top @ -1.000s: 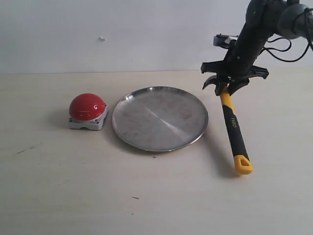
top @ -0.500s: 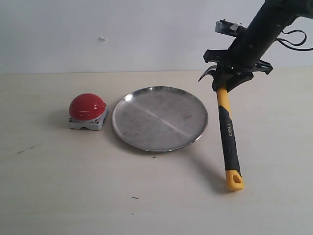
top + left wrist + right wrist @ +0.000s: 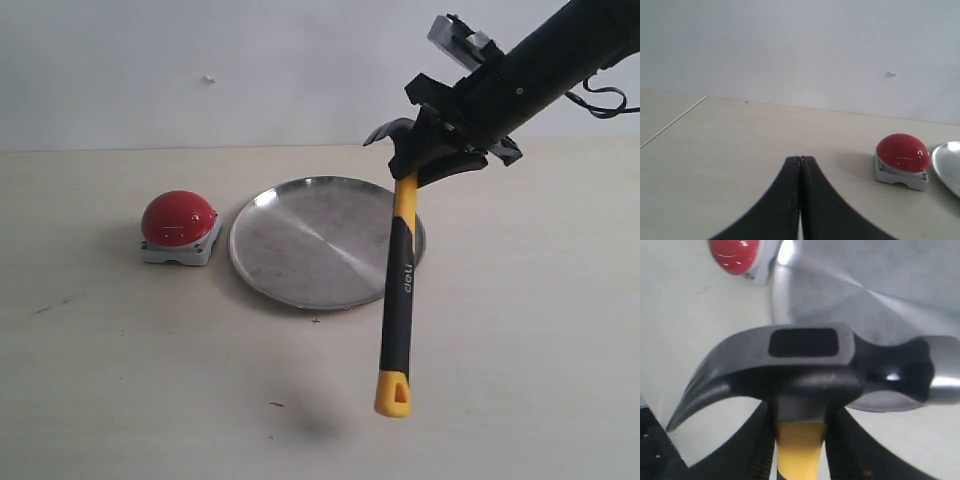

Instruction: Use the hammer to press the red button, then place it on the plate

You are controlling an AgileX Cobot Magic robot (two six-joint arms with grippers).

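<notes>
Hammer lifted, seemingly over plate, clamped by right gripper; left gripper closed.

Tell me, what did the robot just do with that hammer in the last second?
The right gripper, clamped on the hammer just under its head throughout, lifted it off the table and carried it left; its handle now hangs in front of the right edge of the plate. The red button and the plate stayed put.
</notes>
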